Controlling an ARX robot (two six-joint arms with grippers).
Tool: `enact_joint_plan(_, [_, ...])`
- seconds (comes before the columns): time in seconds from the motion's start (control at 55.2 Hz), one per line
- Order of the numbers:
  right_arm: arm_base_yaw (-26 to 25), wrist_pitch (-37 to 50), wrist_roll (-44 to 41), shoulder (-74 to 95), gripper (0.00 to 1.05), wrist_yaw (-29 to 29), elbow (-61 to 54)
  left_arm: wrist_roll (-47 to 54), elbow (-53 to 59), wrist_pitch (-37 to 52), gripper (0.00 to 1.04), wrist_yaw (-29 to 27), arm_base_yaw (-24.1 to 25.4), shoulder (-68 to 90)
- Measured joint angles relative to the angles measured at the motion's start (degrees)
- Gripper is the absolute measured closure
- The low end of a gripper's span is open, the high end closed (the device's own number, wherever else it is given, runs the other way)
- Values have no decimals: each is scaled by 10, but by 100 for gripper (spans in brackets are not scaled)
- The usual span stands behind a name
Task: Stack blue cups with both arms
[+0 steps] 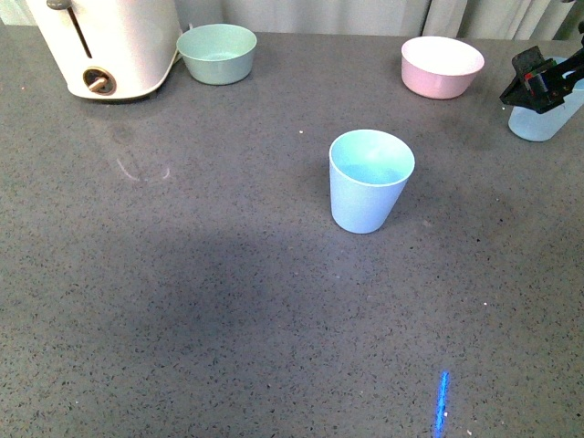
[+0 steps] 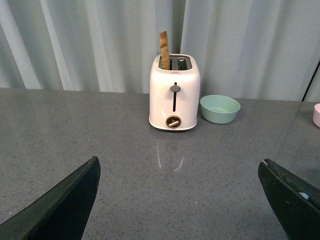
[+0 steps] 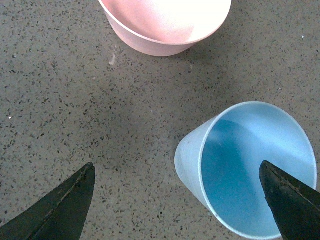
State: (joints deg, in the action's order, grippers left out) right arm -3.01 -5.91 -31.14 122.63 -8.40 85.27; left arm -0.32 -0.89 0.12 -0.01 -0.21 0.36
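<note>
Front view: a gray counter with two blue cups on it, well apart.
Middle blue cup: stands upright near the middle of the counter, open side up, with nothing touching it.
Far blue cup: stands upright at the right edge of the picture, near the pink bowl.
Right end effector: hangs over the far blue cup. Its two fingers are wide apart (one above the inside of the cup, one above bare counter), and it grips nothing.
Left end effector: its fingers are wide apart too, with only counter between them. It shows in the left wrist view only.
Toaster: white, at the back left, with a brown slice poking out of the top.
Green bowl: sits just beside the toaster.
</note>
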Motion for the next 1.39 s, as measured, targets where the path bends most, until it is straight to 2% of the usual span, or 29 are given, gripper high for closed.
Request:
enact_joint_plan(0.163, [3,-7,0,23,9,12,23,0,0,0,9,0,0,0])
enact_joint_plan(0.217, [3,-11,0,28,13,16,28,0,0,0,9,0,0,0])
enact_joint_plan(0.67, [0,-23,8,34,76,6,30,0,0,0,9,0,0,0])
enact_joint_plan(0.815, [-7,-23,6,21,102,-1,5,0,0,0,9,0,0,0])
enact_joint_plan(1.068, [-15,-29,-14,-57,103,-36,-58,0,0,0,9,0,0,0])
enact_joint_plan(1.213, [-12,-58,-48,-143,103,-83,-114,0,0,0,9,0,0,0])
enact_joint_plan(1.304, [7,-88,-64,-222,103,-124,-157,0,0,0,9,0,0,0])
enact_joint_plan(1.394, [47,-113,-69,-292,103,-155,-188,0,0,0,9,0,0,0])
